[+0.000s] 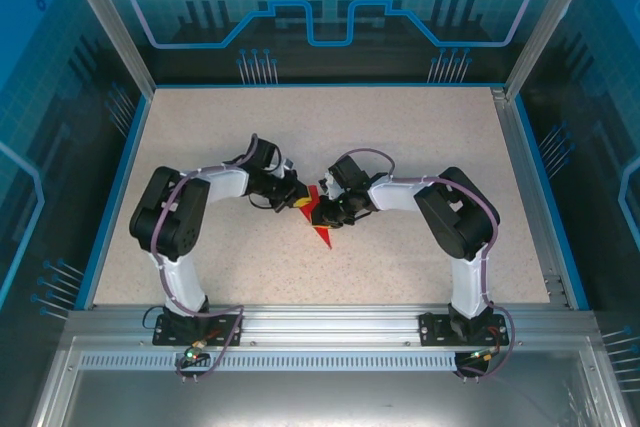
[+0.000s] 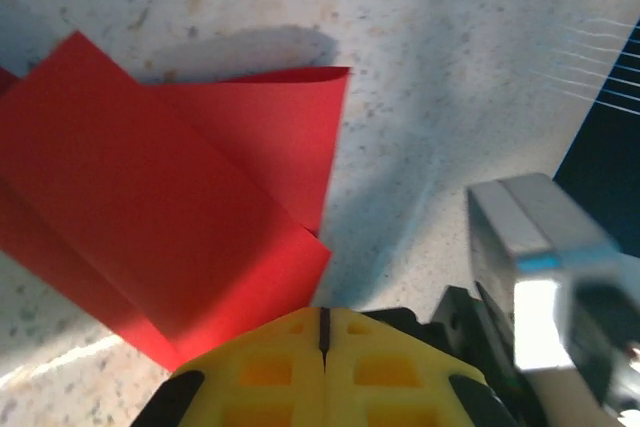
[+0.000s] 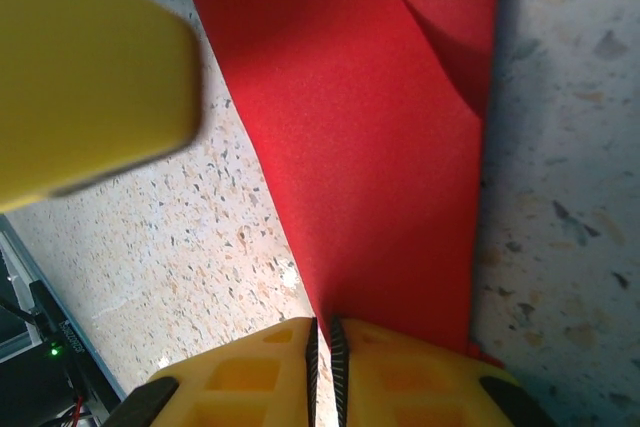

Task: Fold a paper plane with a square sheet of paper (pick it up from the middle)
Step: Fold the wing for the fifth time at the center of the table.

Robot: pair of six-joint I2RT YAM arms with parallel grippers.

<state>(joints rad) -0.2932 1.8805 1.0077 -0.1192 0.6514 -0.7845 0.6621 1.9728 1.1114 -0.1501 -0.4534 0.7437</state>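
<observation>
**Layout.** The speckled surface (image 1: 400, 137) carried the work. The left arm (image 1: 180, 212) and right arm (image 1: 455, 207) both reached inward and met near the middle of it.

**Workpiece.** The red paper (image 1: 322, 232) lay flat on the surface between the two arms. It was already folded to a narrow shape, with its sharp tip pointing toward the arm bases. The left wrist view showed overlapping flaps, one of them lifted slightly off the layer beneath.

**Left fingers.** The left fingers (image 2: 335, 332) were pressed fully together, with no gap at the seam. Their tips sat at the near corner of the paper. It could not be determined whether that corner was caught.

**Right fingers.** The right fingers (image 3: 350, 347) were almost together, leaving only a thin slit. One edge of the paper ran straight to that slit. Whether the edge was nipped could not be determined.

**Hazards.**
- Slippage: thin paper on a smooth surface would slide if either arm pushed sideways, misaligning the crease.
- Spring-back: the raised flap would likely reopen if released before it was pressed flat.
- Tearing: opposing pulls from both arms could rip the sheet.
- Collision: the fingers worked very close together, so contact was likely.
</observation>
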